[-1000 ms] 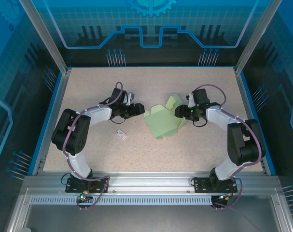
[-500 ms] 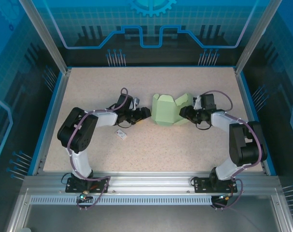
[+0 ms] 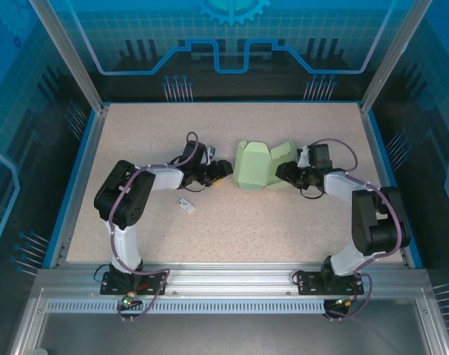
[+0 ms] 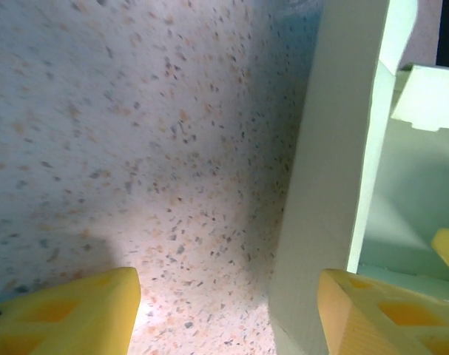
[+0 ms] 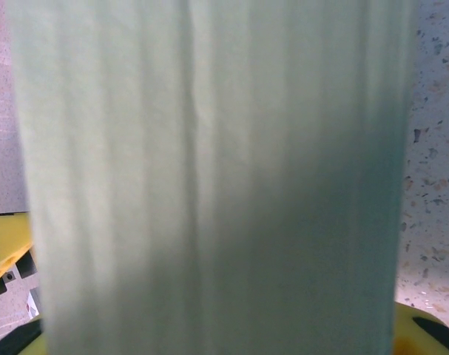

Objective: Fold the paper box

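At the middle of the speckled table [image 3: 209, 237], between the two arms: the paper box [image 3: 260, 164], pale mint green, partly folded, with walls raised and pointed flaps up. Just left of it, the left pincer [image 3: 223, 170], released, with yellow fingers [image 4: 65, 310] spread wide over bare table and one upright wall of the box close against the right-hand finger. At the box's right flap, the right pincer [image 3: 282, 172]; in its wrist view, a broad sheet of card between yellow fingers [image 5: 4, 248]. Cannot tell whether clenched on it. Nearer the bases, left of centre, a tiny white tag [image 3: 185, 205], flat on the table, well apart from the box, with print too small to read.
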`<control>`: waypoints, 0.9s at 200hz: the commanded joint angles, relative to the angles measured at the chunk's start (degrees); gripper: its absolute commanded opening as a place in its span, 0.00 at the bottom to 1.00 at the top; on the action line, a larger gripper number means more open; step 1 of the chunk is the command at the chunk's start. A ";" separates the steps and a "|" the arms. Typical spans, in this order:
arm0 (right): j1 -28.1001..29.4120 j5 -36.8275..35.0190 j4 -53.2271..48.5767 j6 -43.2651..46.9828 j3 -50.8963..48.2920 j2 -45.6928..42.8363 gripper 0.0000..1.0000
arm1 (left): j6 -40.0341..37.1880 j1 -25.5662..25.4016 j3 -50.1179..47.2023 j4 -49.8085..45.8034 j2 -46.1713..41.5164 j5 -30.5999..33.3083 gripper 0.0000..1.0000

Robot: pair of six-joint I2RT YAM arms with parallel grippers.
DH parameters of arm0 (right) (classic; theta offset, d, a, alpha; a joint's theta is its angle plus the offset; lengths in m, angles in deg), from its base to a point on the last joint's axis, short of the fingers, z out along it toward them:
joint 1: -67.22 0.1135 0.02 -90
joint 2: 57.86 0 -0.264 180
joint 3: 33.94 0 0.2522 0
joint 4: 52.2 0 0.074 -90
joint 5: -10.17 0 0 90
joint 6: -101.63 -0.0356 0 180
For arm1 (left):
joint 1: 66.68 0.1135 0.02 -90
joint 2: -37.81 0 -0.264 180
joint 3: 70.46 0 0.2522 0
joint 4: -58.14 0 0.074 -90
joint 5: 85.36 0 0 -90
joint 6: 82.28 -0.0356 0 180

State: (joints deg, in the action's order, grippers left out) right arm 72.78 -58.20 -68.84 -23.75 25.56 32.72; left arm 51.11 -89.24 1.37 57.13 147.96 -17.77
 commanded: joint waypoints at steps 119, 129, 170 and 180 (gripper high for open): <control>0.48 2.33 -0.84 1.27 0.14 -1.75 0.41 | -2.46 0.10 1.73 5.25 -1.91 -2.24 0.69; 0.54 2.44 -0.78 1.27 0.06 -1.82 0.41 | -2.68 -0.30 2.64 5.18 -1.16 -2.55 0.67; 1.26 2.50 -0.33 1.01 0.10 -1.91 0.41 | -2.62 -1.02 4.58 7.42 1.29 -4.73 0.43; 1.42 2.37 -0.22 0.94 0.06 -1.82 0.41 | -2.86 -1.08 4.69 8.15 1.43 -5.07 0.37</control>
State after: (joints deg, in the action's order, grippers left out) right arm 73.30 -56.82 -69.12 -23.29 25.56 32.39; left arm 49.17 -90.05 4.29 61.96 148.29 -20.13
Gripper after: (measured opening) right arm 0.418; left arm 0.422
